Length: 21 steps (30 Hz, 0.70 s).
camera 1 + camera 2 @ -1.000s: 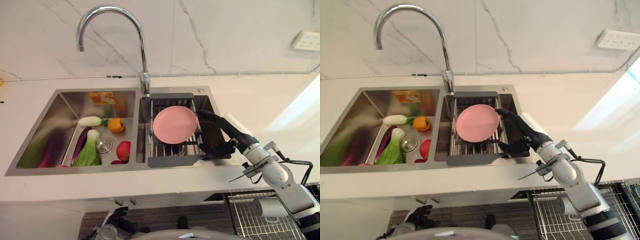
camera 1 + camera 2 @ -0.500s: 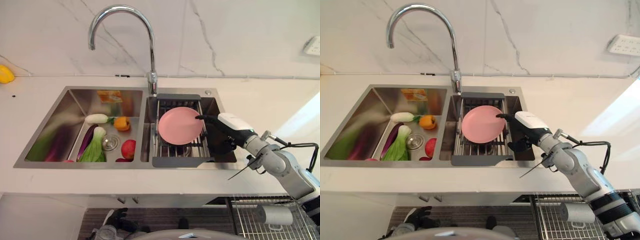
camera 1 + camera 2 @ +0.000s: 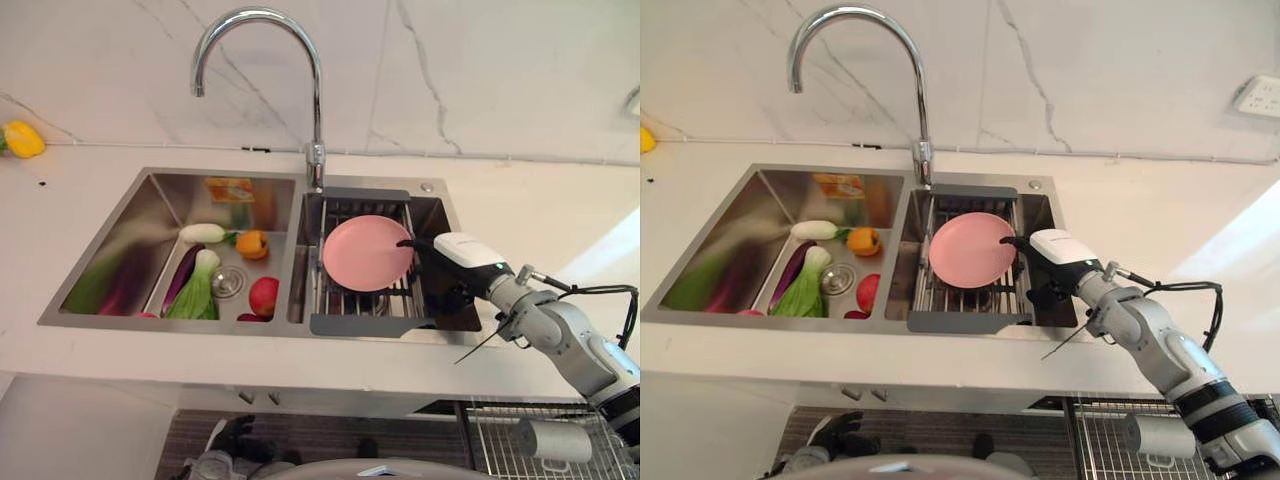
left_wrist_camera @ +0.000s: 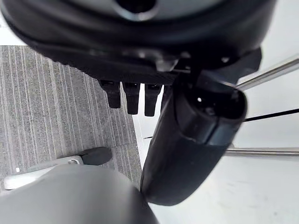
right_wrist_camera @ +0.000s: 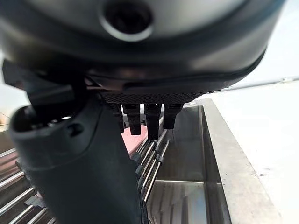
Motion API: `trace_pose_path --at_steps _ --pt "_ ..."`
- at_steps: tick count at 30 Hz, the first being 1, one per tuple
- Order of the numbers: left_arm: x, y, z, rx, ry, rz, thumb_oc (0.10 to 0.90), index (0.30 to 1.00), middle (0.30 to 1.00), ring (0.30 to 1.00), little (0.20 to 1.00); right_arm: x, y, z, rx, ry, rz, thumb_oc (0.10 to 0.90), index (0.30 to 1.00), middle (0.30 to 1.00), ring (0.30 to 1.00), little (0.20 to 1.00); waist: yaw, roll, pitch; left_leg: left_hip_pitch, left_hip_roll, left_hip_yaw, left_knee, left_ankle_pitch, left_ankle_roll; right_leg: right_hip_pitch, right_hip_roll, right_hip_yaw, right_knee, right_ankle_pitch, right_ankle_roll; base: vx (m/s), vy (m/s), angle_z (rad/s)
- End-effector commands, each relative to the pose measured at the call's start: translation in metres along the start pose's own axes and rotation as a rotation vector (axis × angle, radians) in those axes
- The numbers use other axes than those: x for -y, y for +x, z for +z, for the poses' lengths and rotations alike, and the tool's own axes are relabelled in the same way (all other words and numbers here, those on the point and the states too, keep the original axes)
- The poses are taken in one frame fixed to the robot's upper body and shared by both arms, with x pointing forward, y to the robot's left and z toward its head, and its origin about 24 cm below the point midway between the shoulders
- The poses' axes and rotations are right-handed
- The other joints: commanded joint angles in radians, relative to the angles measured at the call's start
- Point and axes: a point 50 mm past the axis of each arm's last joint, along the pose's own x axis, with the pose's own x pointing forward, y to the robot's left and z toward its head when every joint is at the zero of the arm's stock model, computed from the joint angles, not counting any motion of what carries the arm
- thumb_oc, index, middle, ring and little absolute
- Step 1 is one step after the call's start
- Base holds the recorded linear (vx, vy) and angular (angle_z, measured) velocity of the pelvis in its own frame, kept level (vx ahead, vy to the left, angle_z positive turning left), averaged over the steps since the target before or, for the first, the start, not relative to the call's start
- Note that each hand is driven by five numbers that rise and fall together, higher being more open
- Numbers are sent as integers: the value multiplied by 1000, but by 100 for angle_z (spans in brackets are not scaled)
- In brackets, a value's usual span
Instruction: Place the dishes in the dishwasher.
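Observation:
A round pink plate [image 3: 365, 252] lies tilted on the wire drying rack [image 3: 365, 325] in the right basin of the sink [image 3: 120, 235]. My right hand [image 3: 462, 252] reaches in from the right with its white-covered back up. Its straight fingers [image 3: 408, 243] touch the plate's right rim, and the thumb hangs lower beside the rack. In the right wrist view the fingers [image 5: 145, 116] point straight toward the pink plate [image 5: 131, 140] over the rack bars. The right hand is open. My left hand [image 4: 127, 97] hangs low over grey carpet, open and holding nothing.
The left basin holds a bok choy [image 3: 195, 295], an eggplant [image 3: 180, 275], an orange pepper [image 3: 252, 244], a red fruit [image 3: 264, 296] and a white radish [image 3: 203, 233]. The faucet [image 3: 316, 120] arches over the sink. A yellow pepper [image 3: 22, 138] lies on the counter. The dishwasher's wire rack [image 3: 500, 440] shows below right.
The camera has shifted, so the whole sink sits further right. My right hand has turned its white back upward and drawn its fingers in to the plate's right rim. The plate has stayed on the rack.

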Motion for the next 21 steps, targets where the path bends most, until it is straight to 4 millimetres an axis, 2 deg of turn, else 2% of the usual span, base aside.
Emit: trace_pose_path --at_steps 1,4,6,8,12,14,21 --pt "-3 -2 -15 -75 75 -12 800 900 900 900 900 77 2 25 130 -97 -348 800 900 900 900 900 33 -34 -25 -27 60 -6 6 -34 -71 72 -119 -57 21 -153 97 -18 -1 14" --pt "-4 -2 -17 -82 67 -7 800 900 900 900 900 86 -5 27 140 -75 -422 800 900 900 900 900 32 -33 -26 -29 59 -10 6 -33 -70 72 -120 -59 21 -153 98 -21 3 18" --pt "-4 -3 -20 -95 51 -1 800 900 900 900 900 94 -12 36 183 -54 -471 800 900 900 900 900 30 -30 -27 -30 57 -11 6 -31 -70 71 -119 -59 21 -153 96 -9 -2 2" --pt "-4 -3 -21 -96 48 -4 800 900 900 900 900 94 -16 41 201 -52 -472 800 900 900 900 900 31 -29 -28 -32 56 -11 6 -30 -70 71 -118 -58 21 -153 95 0 0 0" --pt "-3 -4 -23 -98 44 -10 800 900 900 900 900 87 -17 45 224 -17 -424 800 900 900 900 900 30 -27 -28 -33 55 -11 6 -29 -71 71 -118 -59 21 -154 94 0 0 0" --pt "-2 -4 -23 -100 38 -20 800 900 900 900 900 74 -14 46 229 25 -351 800 900 900 900 900 30 -24 -27 -33 55 -11 6 -28 -71 73 -119 -60 21 -155 93 0 0 0" --pt "-3 -4 -22 -96 36 -24 800 900 900 900 900 52 -2 37 169 1 -243 800 900 900 900 900 32 -18 -22 -33 52 -15 6 -26 -71 77 -119 -68 21 -156 92 0 0 0"
